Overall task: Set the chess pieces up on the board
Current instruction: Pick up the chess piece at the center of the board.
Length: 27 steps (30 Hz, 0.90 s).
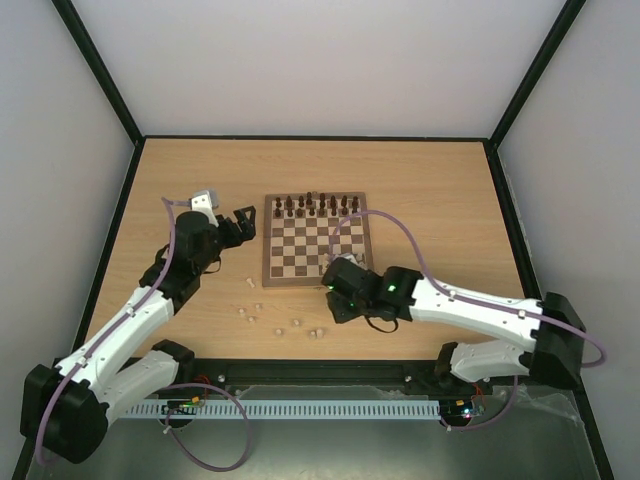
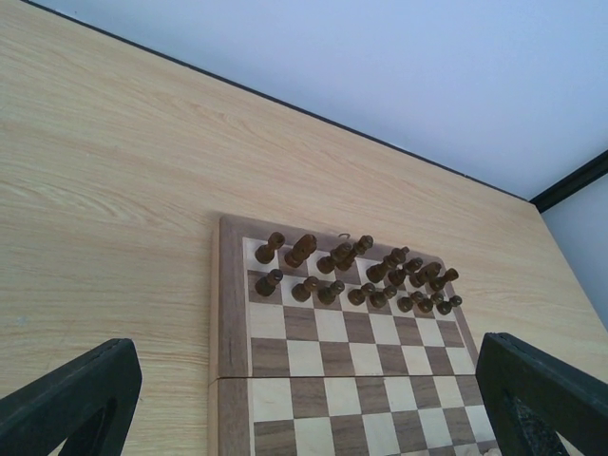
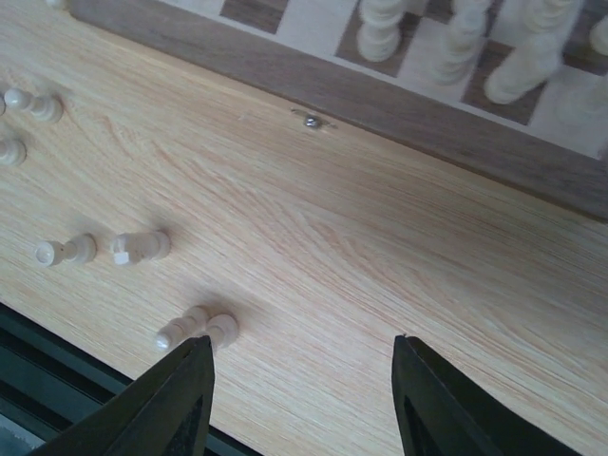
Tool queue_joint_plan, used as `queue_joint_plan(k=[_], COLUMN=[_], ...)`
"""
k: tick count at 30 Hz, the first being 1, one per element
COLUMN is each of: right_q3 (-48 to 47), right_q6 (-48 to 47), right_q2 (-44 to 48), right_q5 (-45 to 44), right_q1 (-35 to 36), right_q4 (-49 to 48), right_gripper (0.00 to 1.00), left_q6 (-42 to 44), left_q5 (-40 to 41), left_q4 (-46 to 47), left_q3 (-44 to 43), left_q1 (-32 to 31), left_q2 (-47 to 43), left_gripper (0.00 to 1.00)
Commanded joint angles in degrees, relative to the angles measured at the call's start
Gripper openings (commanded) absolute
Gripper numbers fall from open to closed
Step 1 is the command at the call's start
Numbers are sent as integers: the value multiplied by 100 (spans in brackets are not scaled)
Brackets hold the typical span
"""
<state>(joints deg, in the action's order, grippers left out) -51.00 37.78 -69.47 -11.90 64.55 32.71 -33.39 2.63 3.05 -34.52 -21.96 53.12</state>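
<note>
The board (image 1: 300, 250) lies mid-table, with dark chess pieces (image 1: 315, 207) standing on its two far rows, also in the left wrist view (image 2: 351, 275). Several pale pieces (image 1: 280, 325) stand loose on the table in front of the board. My left gripper (image 1: 240, 224) is open and empty, just left of the board's far-left corner (image 2: 228, 285). My right gripper (image 1: 336, 303) is open and empty, low over the table by the board's near edge (image 3: 399, 104). A pale piece (image 3: 198, 328) stands beside its left finger (image 3: 180, 399). Several pale pieces (image 3: 456, 38) stand on the board's near row.
More pale pieces (image 3: 138, 247) stand to the left in the right wrist view, close to the table's black front rail (image 3: 57, 351). A small metal clasp (image 3: 310, 120) sits on the board's near border. Black-framed walls (image 1: 120, 210) enclose the table.
</note>
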Motion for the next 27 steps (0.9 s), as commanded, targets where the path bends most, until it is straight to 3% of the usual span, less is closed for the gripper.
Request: queue_joint_plan(k=[1,11,27], right_q3=[-404,-703,-665], right_q6=[-111,-112,-113], right_q2=[-534,-1177,-1622], right_q5=[-90,63,458], right_q1=[286,769,930], right_q4=[385,554,392], right_gripper=[52,52,45], left_q6=[69,90,87], left_q5=[-3,-7,-51], left_q4=[-13,-20,-41], left_q3=[-80,-88,-115], left_q1=[-11,-11,-11], left_q2=[70,79,97], left_gripper=[100,100,100])
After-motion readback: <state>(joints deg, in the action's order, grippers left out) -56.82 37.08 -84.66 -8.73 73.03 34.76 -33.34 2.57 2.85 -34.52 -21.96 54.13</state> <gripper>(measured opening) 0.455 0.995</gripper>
